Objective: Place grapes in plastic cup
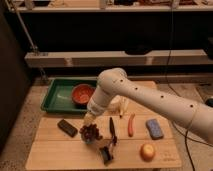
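Note:
The grapes (pixel 90 132), a dark reddish-purple cluster, are at the tip of my white arm over the middle of the wooden table (pixel 55 150). My gripper (pixel 90 128) is opening at the grapes and is mostly hidden by the wrist and the bunch. Just below and right of the grapes a small pale bluish rim shows, which looks like the plastic cup (pixel 100 142). The grapes and a black object partly cover it.
A black tool-like object (pixel 108 150) lies right of the cup. A black block (pixel 66 127) lies left, with an orange-red stick (pixel 131 125), a blue sponge (pixel 154 128) and a yellow-orange fruit (pixel 146 151) to the right. Behind, a green tray (pixel 57 97) holds an orange-red bowl (pixel 82 94).

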`<state>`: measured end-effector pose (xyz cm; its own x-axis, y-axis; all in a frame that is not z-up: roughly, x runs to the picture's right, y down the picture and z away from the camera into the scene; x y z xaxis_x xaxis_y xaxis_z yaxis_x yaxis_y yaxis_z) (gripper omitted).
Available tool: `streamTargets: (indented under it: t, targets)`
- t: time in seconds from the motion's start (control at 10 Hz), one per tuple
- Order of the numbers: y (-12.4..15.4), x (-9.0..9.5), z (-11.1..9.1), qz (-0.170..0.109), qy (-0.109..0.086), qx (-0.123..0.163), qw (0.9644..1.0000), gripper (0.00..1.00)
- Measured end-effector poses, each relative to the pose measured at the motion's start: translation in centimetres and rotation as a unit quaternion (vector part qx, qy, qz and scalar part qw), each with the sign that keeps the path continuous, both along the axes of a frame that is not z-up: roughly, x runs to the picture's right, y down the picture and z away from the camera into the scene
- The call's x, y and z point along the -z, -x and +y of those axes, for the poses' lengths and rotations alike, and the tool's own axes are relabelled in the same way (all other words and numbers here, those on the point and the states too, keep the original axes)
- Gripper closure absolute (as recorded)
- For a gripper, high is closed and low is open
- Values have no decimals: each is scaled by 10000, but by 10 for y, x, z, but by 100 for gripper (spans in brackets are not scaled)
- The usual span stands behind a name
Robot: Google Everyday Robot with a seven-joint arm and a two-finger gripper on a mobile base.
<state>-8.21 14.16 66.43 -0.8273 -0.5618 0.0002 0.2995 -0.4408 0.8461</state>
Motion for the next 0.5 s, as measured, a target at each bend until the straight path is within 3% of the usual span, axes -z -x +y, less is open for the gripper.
streamTargets:
  t: [0.5]
  targets:
    - [-3, -1, -3, -25, 9, -88, 10000, 20]
